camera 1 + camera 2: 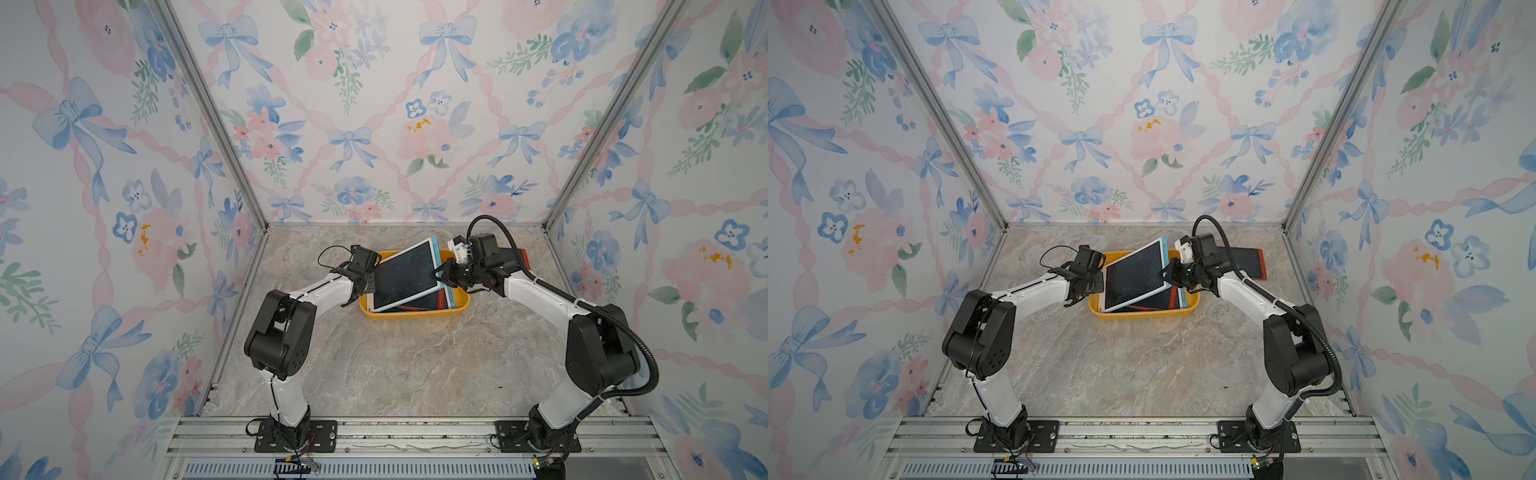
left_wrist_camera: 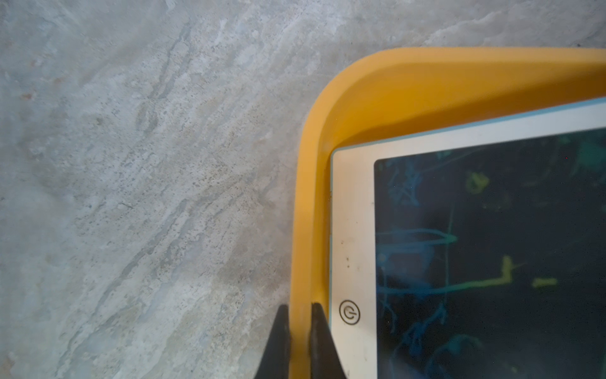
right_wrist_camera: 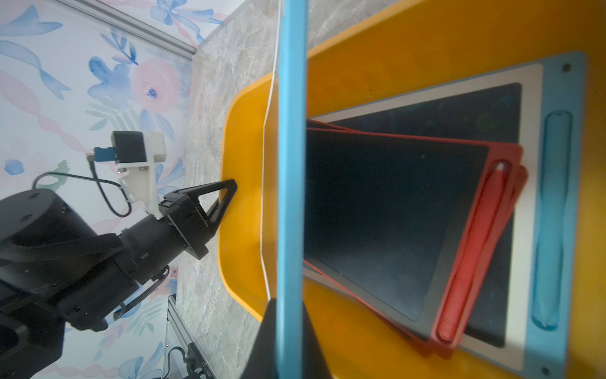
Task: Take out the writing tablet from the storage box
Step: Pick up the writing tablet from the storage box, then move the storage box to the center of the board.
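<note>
Item: writing tablet (image 1: 405, 274), white frame, blue back and edge, dark screen with faint scribbles. It lies tilted in the storage box (image 1: 415, 313), its low corner down inside by the wall on the left arm's side and its opposite short edge raised above the rim. Holder: right gripper (image 3: 290, 315), jaws pinched flat on that raised blue edge. Steadying: left gripper (image 2: 300, 328), clamped over the box's rolled rim, one finger outside and one inside. Beneath, in the box: red tablets (image 3: 393, 213) with a red stylus (image 3: 472, 249), over a second white-and-blue tablet (image 3: 524, 229). A further red tablet (image 1: 1246, 259) lies on the tabletop (image 1: 395, 374) behind the right arm. Handling, by judgement: a thin, stiff, light slab that will not sag from one edge, though its smooth plastic may slip or pivot in a narrow pinch. Best held on the frame border — never on the screen, which probably marks under pressure.
</note>
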Action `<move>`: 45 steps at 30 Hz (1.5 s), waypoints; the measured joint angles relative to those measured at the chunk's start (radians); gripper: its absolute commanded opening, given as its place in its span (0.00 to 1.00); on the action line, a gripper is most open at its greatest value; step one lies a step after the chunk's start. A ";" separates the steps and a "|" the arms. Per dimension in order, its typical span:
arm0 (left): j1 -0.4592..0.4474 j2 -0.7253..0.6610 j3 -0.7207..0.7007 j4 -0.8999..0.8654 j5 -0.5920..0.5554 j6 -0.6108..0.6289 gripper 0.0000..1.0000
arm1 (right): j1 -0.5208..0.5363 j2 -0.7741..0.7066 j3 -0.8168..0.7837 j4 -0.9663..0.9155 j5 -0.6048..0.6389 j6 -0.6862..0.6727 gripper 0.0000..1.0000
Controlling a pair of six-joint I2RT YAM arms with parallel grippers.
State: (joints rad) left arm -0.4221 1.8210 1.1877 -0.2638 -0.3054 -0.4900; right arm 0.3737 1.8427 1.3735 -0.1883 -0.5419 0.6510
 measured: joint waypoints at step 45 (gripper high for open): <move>0.011 0.022 0.033 -0.001 0.018 0.015 0.00 | -0.204 -0.270 -0.150 0.044 -0.164 0.179 0.00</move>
State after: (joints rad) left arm -0.4107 1.8431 1.2205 -0.2646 -0.2871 -0.4751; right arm 0.1692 1.5723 1.2236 -0.1440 -0.7059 0.8299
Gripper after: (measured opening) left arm 0.083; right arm 0.086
